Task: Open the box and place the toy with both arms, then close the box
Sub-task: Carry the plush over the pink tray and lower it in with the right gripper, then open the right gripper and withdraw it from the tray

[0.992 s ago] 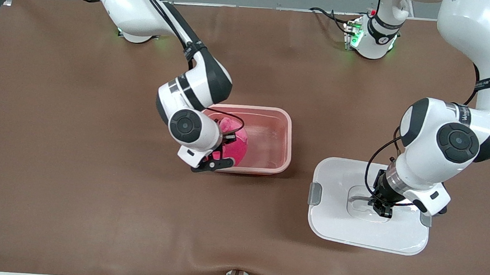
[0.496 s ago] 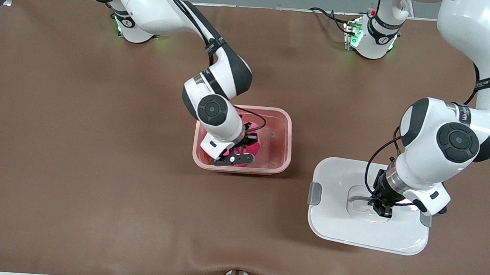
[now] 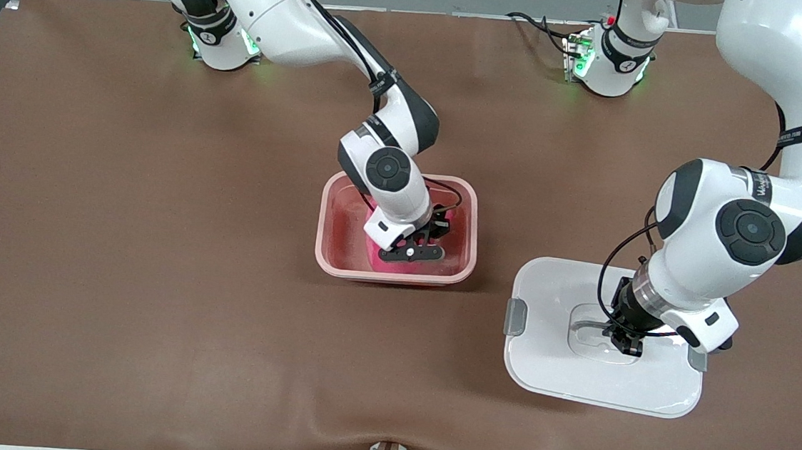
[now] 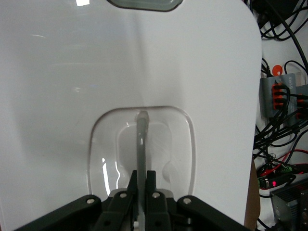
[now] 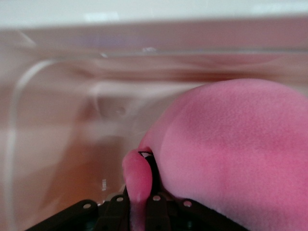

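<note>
One box, one toy, one lid. Right gripper, inside the box, pinches the toy's flap; left gripper clamps the lid's handle.

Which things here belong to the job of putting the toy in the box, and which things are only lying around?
Belong to the job:
- box, open
- toy, in the box, pinched by the right gripper
- lid, held up in the air beside the box, its handle gripped by the left gripper

Only lying around:
- brown table cover
- cables at the table's edge
</note>
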Robot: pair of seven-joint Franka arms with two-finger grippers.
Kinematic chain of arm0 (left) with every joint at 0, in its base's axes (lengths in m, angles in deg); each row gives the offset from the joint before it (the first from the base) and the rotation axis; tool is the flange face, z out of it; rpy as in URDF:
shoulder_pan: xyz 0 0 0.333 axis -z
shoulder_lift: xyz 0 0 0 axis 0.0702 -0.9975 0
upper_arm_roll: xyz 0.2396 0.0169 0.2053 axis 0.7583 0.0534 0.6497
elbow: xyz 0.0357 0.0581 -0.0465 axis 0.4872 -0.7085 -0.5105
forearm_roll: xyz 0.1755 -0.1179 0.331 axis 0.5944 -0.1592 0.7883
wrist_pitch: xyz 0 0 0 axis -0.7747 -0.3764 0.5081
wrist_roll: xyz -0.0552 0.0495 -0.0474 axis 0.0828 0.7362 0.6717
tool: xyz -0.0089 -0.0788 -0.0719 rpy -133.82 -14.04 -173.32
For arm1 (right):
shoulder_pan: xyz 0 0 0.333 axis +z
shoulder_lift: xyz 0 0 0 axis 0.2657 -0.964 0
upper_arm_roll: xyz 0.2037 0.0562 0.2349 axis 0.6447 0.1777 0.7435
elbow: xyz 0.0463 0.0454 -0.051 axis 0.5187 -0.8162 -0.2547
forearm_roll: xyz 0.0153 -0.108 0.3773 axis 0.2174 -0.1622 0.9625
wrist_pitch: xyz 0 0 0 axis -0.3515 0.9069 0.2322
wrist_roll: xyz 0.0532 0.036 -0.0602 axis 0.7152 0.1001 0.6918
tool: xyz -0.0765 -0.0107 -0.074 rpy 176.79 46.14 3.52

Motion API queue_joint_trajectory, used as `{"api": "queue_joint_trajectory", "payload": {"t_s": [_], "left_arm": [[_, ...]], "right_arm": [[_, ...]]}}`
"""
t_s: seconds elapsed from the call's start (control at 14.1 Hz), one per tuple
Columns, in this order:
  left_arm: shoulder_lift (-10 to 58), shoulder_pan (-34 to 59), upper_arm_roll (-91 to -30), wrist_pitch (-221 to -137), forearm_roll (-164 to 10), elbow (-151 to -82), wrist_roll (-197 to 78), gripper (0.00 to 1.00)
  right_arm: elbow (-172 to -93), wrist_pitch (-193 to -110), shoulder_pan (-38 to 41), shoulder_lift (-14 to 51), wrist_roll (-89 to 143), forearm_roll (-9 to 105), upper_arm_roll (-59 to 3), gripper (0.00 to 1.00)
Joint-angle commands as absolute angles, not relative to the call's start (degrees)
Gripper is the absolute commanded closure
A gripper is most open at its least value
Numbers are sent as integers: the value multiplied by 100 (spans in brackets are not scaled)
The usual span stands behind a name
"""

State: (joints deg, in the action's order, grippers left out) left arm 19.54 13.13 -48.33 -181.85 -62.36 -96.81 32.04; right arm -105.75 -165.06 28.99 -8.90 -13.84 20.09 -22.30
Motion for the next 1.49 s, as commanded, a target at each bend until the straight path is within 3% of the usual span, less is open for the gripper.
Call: {"api": "queue_joint_trajectory", "payload": {"t_s": [0.0, 0.07, 0.14, 0.21, 1.06, 1.42], "left_arm": [[2127, 1282, -4842, -18135, -6213, -9789, 3105, 100], [2136, 1273, -4842, -18135, -6213, -9789, 3105, 100], [2145, 1273, -4842, -18126, -6213, -9797, 3105, 100], [2145, 1273, -4834, -18126, -6213, -9789, 3114, 100], [2153, 1273, -4842, -18126, -6213, -9789, 3105, 100], [2180, 1273, -4886, -18126, -6213, -9789, 3122, 100]], "right_arm": [[-10891, -16497, 2941, -980, -1640, 1531, -2309, 100], [-10918, -16488, 2941, -980, -1631, 1495, -2309, 73], [-10918, -16470, 2915, -962, -1640, 1503, -2309, 4], [-10901, -16427, 2932, -901, -1623, 1495, -2326, 0], [-10637, -16031, 2618, 364, -1816, 1600, -2388, 0], [-10707, -14583, 1748, 1146, -1580, 1609, -2362, 0]]}}
